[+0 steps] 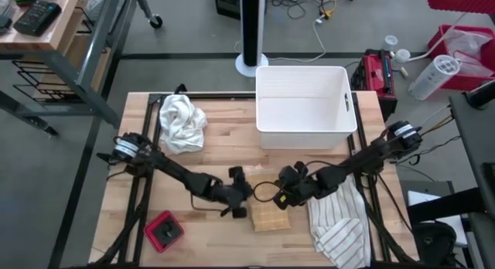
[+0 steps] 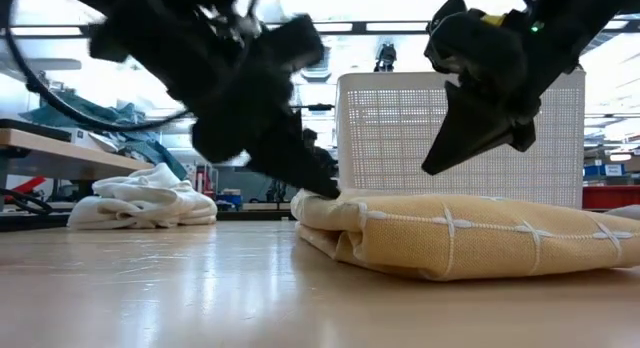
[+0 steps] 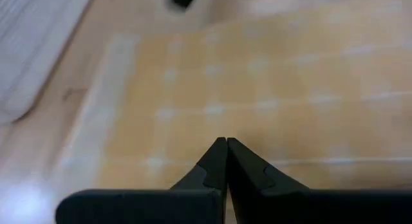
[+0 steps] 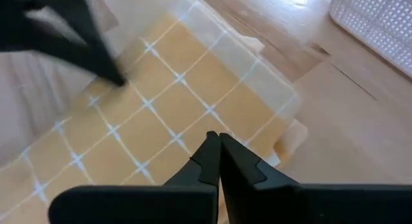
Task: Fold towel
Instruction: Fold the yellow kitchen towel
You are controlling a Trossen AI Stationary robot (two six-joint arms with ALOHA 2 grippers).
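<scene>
The folded yellow towel (image 1: 271, 216) lay at the table's (image 1: 216, 137) front centre. The left gripper (image 1: 241, 207), fingers together, touched the towel's left edge. The right gripper (image 1: 283, 198), also closed, hovered just above it, holding nothing.

A: What is the towel (image 1: 271, 217)?
B: A yellow-tan cloth crossed by a grid of thin white lines, with small white crosses where the lines meet.

A: What state is it in?
B: Folded into a compact, oblong pad of several layers. The low view (image 2: 460, 235) shows a rounded fold at its left edge and a nearly flat top.

A: Where does it lie?
B: Flat on the wooden tabletop, in the lower centre of the high view.
</scene>
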